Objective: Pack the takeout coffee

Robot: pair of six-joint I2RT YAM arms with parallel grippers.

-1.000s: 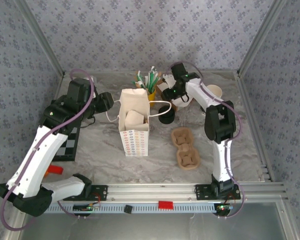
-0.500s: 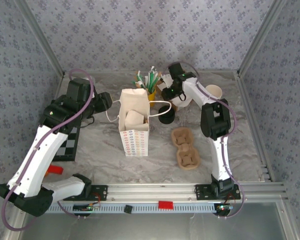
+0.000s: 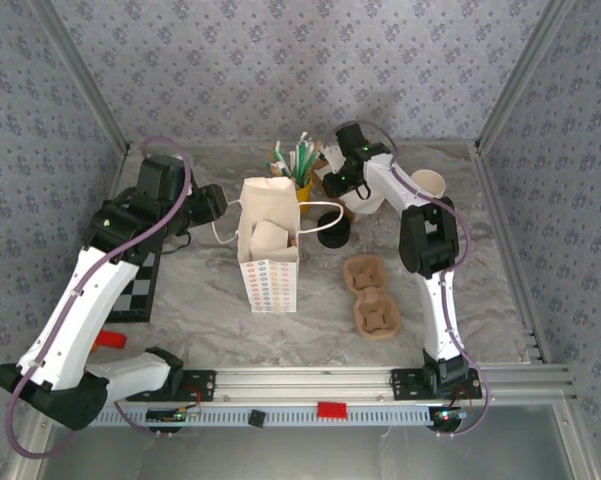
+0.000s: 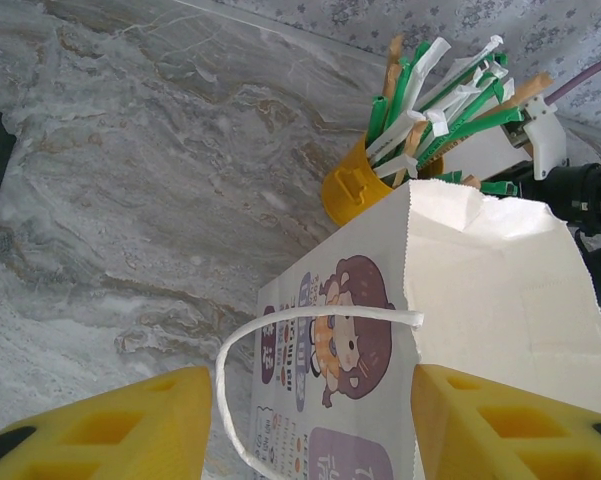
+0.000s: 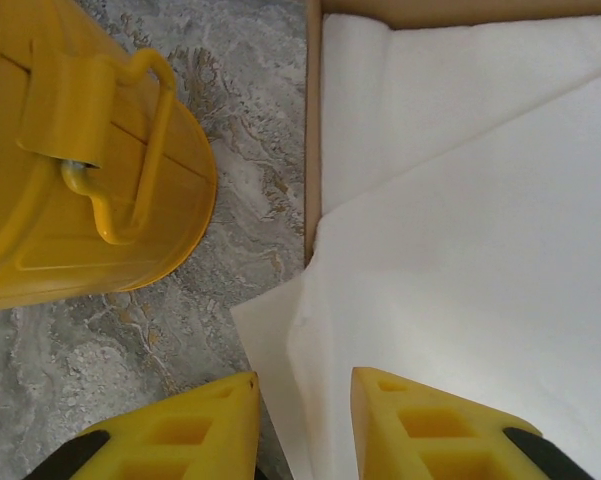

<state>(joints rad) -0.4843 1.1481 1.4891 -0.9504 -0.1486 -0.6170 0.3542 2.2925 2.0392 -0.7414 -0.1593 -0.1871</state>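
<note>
The white paper bag (image 3: 270,250) stands open mid-table with a paper coffee cup (image 3: 270,238) inside it. My left gripper (image 3: 215,205) hovers at the bag's left side. In the left wrist view it (image 4: 310,400) is open, and the bag's string handle (image 4: 280,330) and printed side (image 4: 360,350) lie between its fingers, untouched. My right gripper (image 3: 342,185) is down at the cardboard box of white napkins (image 5: 460,250). Its jaws (image 5: 305,400) stand narrowly apart, astride the top napkin's edge.
A yellow cup (image 5: 80,170) of green and white straws (image 4: 440,100) sits just left of the napkin box. A brown pulp cup carrier (image 3: 372,295) lies right of the bag, a black lid (image 3: 332,235) beside it. A paper cup (image 3: 430,183) stands far right, a checkered board (image 3: 138,285) left.
The right gripper's jaws have narrowed over the napkins and its arm has shifted slightly left. The left arm and the bag have stayed put.
</note>
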